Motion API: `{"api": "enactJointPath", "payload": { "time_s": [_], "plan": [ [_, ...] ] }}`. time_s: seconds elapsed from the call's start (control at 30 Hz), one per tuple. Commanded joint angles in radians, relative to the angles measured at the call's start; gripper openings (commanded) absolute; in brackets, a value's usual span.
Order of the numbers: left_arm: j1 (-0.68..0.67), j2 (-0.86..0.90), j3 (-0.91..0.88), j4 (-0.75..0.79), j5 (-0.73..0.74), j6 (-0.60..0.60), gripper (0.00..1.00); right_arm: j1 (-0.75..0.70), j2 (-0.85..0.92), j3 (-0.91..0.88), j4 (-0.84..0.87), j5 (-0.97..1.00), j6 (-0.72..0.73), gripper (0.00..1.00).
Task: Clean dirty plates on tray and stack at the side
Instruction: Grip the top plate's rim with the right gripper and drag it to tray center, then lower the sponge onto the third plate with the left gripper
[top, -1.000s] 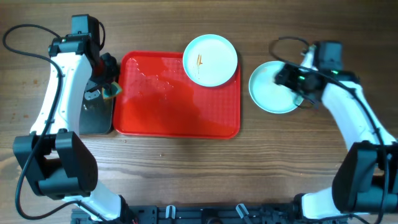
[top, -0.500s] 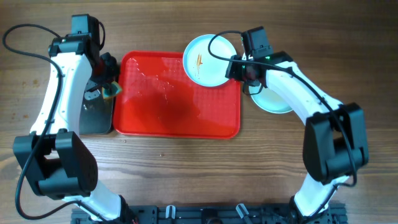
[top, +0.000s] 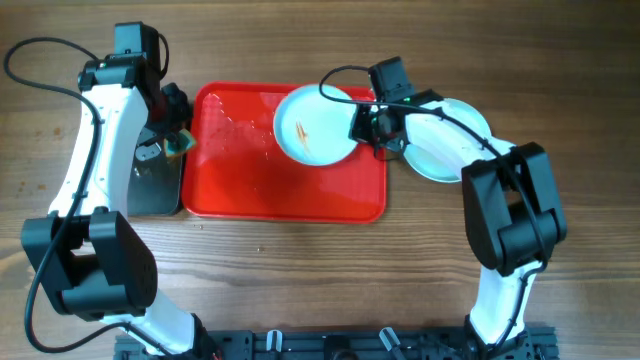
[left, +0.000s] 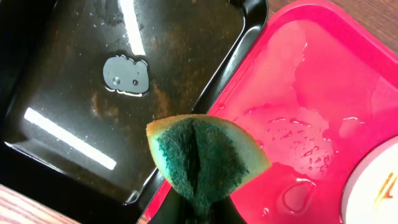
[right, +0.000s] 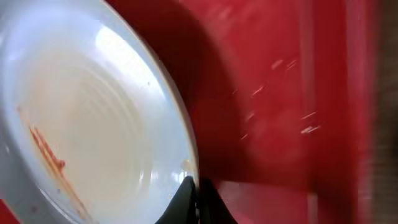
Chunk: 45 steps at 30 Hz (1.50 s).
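Note:
A white plate (top: 312, 127) with an orange smear at its centre hangs tilted over the back right of the red tray (top: 260, 180). My right gripper (top: 362, 122) is shut on its right rim. In the right wrist view the black fingers (right: 186, 196) pinch the rim of this plate (right: 93, 124) above the tray (right: 280, 93). A second plate (top: 450, 145), pale and clean-looking, lies on the table right of the tray. My left gripper (top: 172, 130) is shut on a green and yellow sponge (left: 205, 155), held over the tray's left edge.
A black tray (left: 93, 74), wet and glossy, lies against the red tray's left side. Water drops dot the red tray (left: 323, 81). The smeared plate's edge (left: 379, 186) shows at the lower right of the left wrist view. Bare wooden table surrounds both trays.
My right gripper swung left from the side plate to the smeared plate, shut on its rim and drew it left over the tray. The left arm stayed still.

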Motion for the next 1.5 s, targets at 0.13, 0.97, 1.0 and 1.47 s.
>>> {"api": "enactJointPath", "payload": {
  "time_s": [0.13, 0.97, 1.0, 1.47],
  "plan": [
    [0.008, 0.01, 0.009, 0.005, 0.013, -0.005, 0.04, 0.148, 0.014, 0.018, -0.035, -0.156, -0.024, 0.16],
    [0.007, 0.01, 0.009, 0.051, 0.111, -0.006, 0.04, 0.182, 0.295, 0.49, -0.353, -0.036, -0.346, 0.33],
    [0.007, 0.01, 0.009, 0.054, 0.111, -0.006, 0.04, 0.183, 0.305, 0.489, -0.356, -0.036, -0.305, 0.25],
    [0.007, 0.01, -0.158, 0.207, 0.168, -0.006, 0.04, 0.183, 0.308, 0.454, -0.409, -0.036, 0.031, 0.05]
  ]
}}
